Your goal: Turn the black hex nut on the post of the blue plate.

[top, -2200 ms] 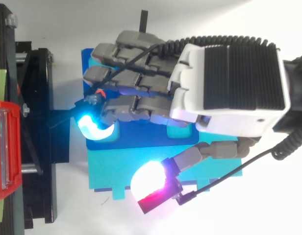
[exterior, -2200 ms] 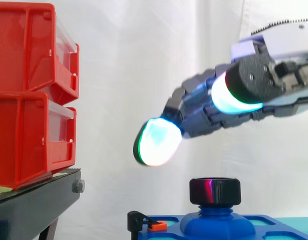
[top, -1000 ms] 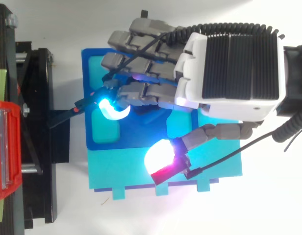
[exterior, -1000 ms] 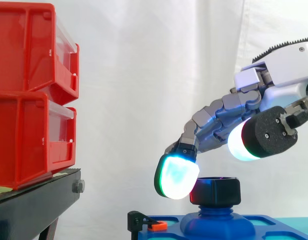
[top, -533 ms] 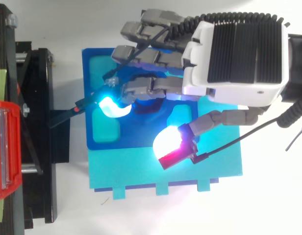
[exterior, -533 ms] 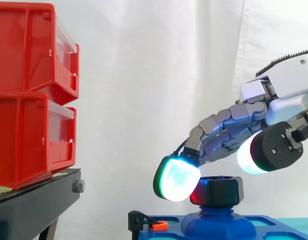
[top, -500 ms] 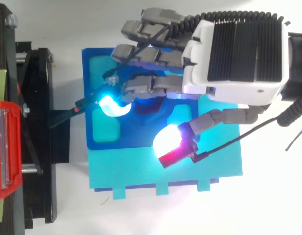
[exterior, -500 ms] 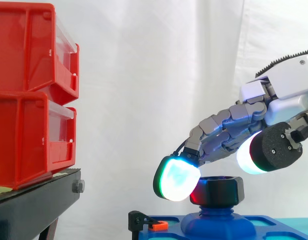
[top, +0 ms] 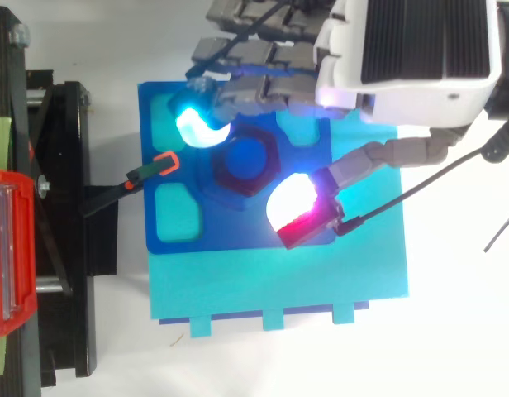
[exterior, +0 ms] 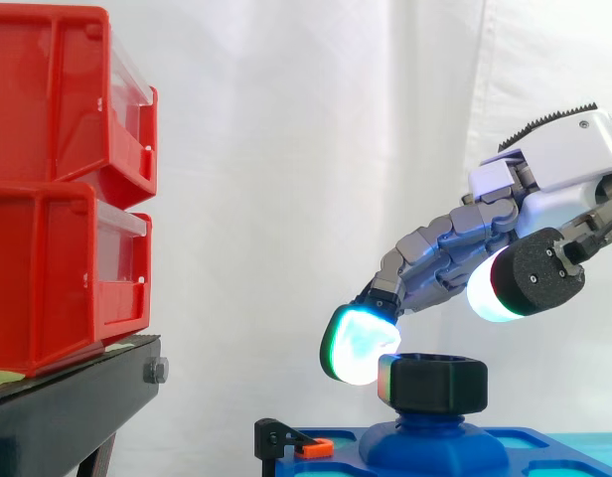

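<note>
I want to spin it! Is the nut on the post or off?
On. The nut sits level around the top of the blue post.

The robot's hand has a white moulded housing with a black ribbed panel on its back. Its fingers are chains of grey blocky links. They end in thick glowing pads, one cyan-green, another white and red with a black, screw-studded cap.
</note>
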You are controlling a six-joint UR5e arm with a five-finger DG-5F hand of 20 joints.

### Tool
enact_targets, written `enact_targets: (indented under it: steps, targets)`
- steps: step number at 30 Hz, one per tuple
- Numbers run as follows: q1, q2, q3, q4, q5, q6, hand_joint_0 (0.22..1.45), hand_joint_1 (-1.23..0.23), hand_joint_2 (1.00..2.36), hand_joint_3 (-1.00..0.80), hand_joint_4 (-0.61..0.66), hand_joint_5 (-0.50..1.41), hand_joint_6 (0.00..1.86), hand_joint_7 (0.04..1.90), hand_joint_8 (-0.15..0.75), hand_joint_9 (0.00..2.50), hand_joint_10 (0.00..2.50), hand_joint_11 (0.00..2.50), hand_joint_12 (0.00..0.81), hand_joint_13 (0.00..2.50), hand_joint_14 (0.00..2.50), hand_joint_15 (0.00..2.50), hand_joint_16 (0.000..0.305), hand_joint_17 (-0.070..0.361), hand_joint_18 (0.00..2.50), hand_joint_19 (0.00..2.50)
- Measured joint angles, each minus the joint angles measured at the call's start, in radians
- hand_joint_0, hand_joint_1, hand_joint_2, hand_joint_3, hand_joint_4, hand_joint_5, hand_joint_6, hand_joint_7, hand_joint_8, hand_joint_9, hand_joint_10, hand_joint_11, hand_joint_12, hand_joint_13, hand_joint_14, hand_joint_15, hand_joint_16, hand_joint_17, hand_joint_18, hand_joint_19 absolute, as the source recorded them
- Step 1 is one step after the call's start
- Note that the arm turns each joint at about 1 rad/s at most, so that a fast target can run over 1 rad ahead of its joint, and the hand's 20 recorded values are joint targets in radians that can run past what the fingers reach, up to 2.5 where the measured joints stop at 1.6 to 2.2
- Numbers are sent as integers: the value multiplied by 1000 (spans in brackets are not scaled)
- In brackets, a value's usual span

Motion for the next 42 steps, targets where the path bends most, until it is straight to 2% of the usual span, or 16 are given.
enact_targets:
  steps: [5,9,12,14,24,27,33,42]
  targets:
    - [-31,0,3,-1,-40,0,479,-356,1000,-500,122,-233,502,683,181,120,0,0,332,65,0,0,59,132,0,32]
    - [-52,0,23,0,-73,0,479,-357,1000,-500,122,-233,502,683,182,119,0,0,333,67,0,0,59,132,0,38]
    - [-62,0,42,5,-94,-1,479,-357,1000,-500,123,-233,502,681,181,121,0,0,332,70,0,0,59,132,0,33]
    - [-63,0,54,10,-100,-1,479,-357,1000,-500,122,-233,502,683,181,122,0,0,332,70,0,0,59,132,0,37]
    - [-42,-10,73,84,-103,4,479,-355,1000,-500,123,-233,502,681,182,125,0,0,330,74,0,0,59,132,0,35]
    - [-30,-20,73,97,-99,4,478,-353,1000,-500,126,-232,502,684,183,129,0,0,331,75,0,0,59,132,0,31]
    - [5,-28,73,114,-87,2,478,-349,1000,-500,127,-230,502,684,183,130,0,0,331,75,0,0,58,132,0,40]
    - [41,-29,72,115,-81,2,478,-345,1000,-500,132,-228,502,695,185,132,0,0,333,77,1,0,58,131,0,33]
